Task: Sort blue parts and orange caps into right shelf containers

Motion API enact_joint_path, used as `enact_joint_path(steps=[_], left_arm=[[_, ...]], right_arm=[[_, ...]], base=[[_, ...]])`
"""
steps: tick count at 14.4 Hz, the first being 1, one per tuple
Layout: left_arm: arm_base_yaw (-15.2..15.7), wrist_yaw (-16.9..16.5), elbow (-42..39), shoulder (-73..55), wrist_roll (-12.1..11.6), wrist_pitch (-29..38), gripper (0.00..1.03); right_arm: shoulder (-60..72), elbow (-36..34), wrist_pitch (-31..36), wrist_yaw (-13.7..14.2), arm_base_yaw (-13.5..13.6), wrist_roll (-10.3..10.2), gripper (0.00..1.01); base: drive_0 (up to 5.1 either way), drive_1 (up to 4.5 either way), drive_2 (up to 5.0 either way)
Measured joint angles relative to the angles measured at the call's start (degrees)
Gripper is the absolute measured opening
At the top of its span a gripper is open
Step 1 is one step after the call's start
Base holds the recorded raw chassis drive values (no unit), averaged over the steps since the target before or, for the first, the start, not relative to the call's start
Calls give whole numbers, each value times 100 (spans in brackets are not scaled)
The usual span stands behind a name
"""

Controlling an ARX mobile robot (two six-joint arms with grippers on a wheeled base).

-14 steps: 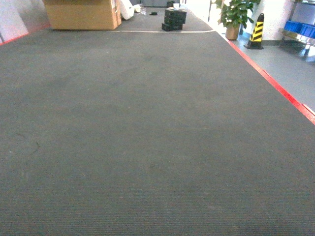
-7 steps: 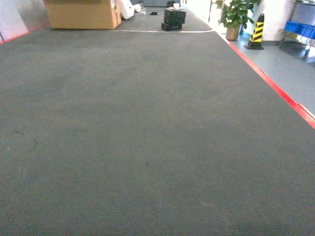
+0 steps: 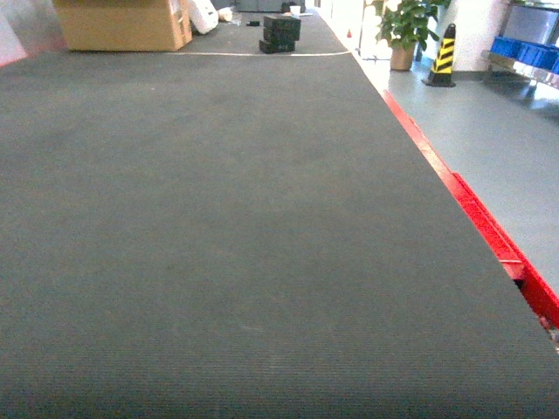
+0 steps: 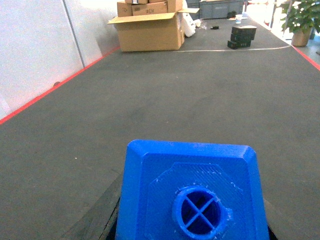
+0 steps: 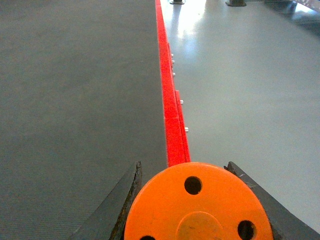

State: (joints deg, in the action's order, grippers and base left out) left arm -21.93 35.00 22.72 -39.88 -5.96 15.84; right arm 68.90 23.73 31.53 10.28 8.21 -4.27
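Left end effector (image 4: pixel 192 235) grips a blue part (image 4: pixel 192 192); right end effector (image 5: pixel 197 220) grips an orange cap (image 5: pixel 197 205). Beyond the red edge (image 3: pixel 489 231): striped cone (image 3: pixel 441 55), potted plant (image 3: pixel 403 30), blue containers (image 3: pixel 524 54). Cardboard box (image 3: pixel 118 22) far left.

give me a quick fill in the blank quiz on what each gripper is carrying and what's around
1. The left gripper holds a part coloured ____.
2. The right gripper holds a cap coloured ____.
3. Beside the potted plant stands a traffic cone striped black and ____.
4. The strip edging the dark carpet is coloured ____.

Missing words: blue; orange; yellow; red
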Motion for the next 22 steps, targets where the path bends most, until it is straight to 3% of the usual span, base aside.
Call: enact_joint_path(steps=[22], left_arm=[[2, 0, 0, -4, 0, -9, 45]], right_arm=[[0, 0, -22, 0, 0, 0, 43]], base=[[502, -247, -237]])
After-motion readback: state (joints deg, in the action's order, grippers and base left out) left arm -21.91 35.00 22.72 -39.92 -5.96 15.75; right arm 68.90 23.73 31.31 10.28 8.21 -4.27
